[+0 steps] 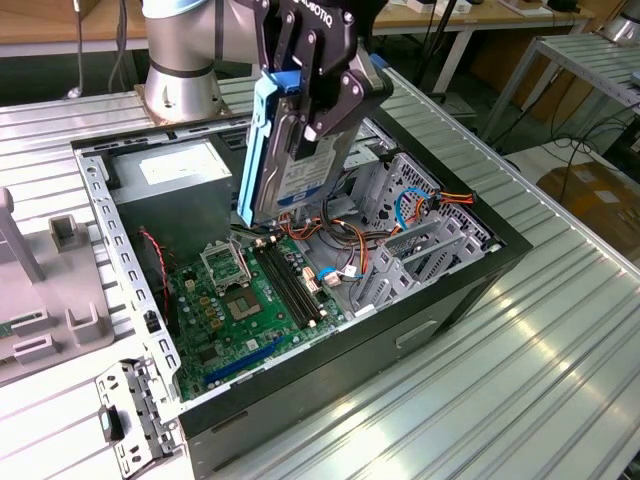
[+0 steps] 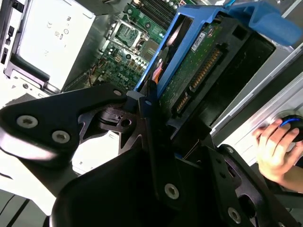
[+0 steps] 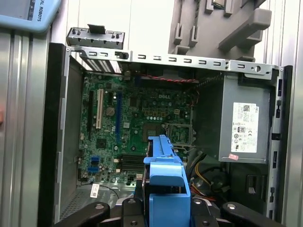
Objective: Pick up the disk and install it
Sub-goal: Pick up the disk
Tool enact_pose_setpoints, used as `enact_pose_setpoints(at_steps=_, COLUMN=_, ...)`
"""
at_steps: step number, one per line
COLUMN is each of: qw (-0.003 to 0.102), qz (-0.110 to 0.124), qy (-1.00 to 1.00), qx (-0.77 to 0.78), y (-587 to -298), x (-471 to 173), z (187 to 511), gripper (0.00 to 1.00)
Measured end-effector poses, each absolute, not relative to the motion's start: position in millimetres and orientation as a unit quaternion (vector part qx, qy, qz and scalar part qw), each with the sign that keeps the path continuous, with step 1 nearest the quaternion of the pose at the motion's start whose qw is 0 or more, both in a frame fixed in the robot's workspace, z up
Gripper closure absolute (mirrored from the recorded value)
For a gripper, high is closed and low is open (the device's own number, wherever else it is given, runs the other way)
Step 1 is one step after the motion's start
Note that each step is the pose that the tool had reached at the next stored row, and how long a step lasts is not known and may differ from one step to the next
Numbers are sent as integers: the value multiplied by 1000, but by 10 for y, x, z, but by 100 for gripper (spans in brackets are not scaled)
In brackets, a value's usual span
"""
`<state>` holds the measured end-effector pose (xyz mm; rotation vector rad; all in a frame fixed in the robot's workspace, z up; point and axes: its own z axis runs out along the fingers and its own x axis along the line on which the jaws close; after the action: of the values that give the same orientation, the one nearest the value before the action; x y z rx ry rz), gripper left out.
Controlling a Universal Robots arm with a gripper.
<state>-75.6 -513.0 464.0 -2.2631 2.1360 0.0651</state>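
Holding the disk (image 1: 295,175) upright in our hand (image 1: 318,100), closed tight on its sides, we hang above the open computer case (image 1: 420,335) on the desk (image 1: 540,380). The disk's lower end sits over the green circuit board (image 1: 235,305), near the grey power supply (image 1: 170,170).

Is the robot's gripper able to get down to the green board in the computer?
Probably yes: the computer case lies open and the gripper hangs above the motherboard, though the disk it holds would touch first.
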Motion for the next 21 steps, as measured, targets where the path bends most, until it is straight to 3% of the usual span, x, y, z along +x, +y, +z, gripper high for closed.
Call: enact_pose_setpoints(at_steps=21, qw=15, qz=22, qy=686, qx=-727, y=-5281, x=-750, z=4639, gripper=64)
